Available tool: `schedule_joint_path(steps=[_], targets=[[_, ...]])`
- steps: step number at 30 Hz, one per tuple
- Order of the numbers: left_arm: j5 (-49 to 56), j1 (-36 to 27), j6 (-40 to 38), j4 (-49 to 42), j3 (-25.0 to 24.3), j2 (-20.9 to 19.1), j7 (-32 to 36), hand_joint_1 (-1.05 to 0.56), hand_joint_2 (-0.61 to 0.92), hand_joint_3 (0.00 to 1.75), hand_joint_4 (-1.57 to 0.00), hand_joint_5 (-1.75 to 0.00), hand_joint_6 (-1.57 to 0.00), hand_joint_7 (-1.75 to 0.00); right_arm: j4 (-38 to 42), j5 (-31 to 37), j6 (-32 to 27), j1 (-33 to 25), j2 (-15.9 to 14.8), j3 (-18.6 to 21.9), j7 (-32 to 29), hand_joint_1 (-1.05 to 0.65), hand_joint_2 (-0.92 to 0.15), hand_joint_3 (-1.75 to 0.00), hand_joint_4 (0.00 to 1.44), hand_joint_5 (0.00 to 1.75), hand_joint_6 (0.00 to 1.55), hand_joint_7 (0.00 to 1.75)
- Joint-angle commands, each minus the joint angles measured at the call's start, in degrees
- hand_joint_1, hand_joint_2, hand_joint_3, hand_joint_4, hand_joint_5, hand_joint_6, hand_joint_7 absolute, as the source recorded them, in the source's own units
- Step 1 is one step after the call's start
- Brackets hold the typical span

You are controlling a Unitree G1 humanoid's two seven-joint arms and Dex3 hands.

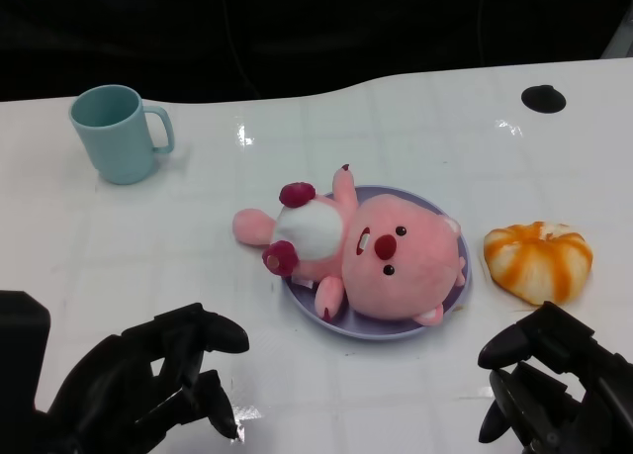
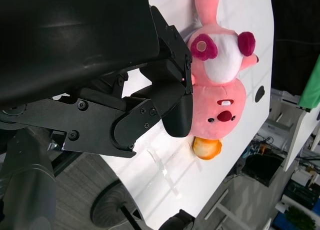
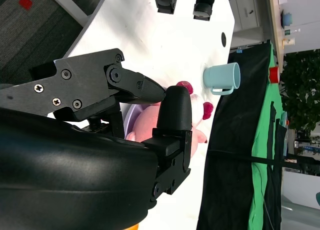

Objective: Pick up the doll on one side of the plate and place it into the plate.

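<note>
A pink plush doll (image 1: 396,256) lies on its back on the purple plate (image 1: 388,333) in the middle of the table. Its big head fills the plate, while its white belly and both legs stick out over the plate's left rim. My left hand (image 1: 148,385) hovers near the front edge, left of the plate, with fingers apart and nothing in it. At the front right, below the plate, my right hand (image 1: 554,385) is likewise empty, fingers slightly apart. The left wrist view shows the doll (image 2: 220,74) beyond my fingers (image 2: 150,115). In the right wrist view my fingers (image 3: 172,115) hide most of the doll.
An orange and white round toy (image 1: 539,261) sits just right of the plate. At the back left stands a light blue mug (image 1: 117,133). A small black disc (image 1: 543,99) lies near the back right edge.
</note>
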State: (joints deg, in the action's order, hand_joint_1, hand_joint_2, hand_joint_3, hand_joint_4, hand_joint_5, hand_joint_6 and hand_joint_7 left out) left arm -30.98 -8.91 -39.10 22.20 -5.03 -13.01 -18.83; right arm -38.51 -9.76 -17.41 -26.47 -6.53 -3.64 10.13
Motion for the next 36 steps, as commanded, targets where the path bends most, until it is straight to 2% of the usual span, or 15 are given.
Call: schedule_joint_path(steps=[1,18,25,36], targets=[[0.8,0.6,2.2,-1.8,0.4,-0.5,-1.5,-0.20,0.74,0.91,-0.69,-1.75,-0.56,-1.60,1.3,-0.6,1.5,0.3,0.0,0.9,0.1,-0.31,-0.92,-0.60,0.48,1.75,0.37,1.64],[2.1,0.9,6.6,-5.8,1.4,-0.5,-3.0,-0.23,0.71,0.92,-0.70,-1.75,-0.56,-1.64,3.8,0.1,3.2,0.7,1.0,-0.5,-1.0,-0.27,-0.91,-0.63,0.50,1.75,0.36,1.69],[2.4,1.1,7.5,-6.4,1.5,-0.7,-3.7,-0.22,0.64,1.03,-0.73,-1.75,-0.59,-1.62,4.3,0.5,4.4,1.0,1.0,-0.6,-0.8,-0.28,-0.86,-0.70,0.52,1.75,0.36,1.74],[2.8,0.8,8.7,-6.7,1.4,-1.1,-4.5,-0.24,0.65,1.02,-0.72,-1.75,-0.59,-1.63,4.4,1.0,4.9,1.2,0.6,-1.0,-0.4,-0.30,-0.86,-0.71,0.53,1.75,0.36,1.73]])
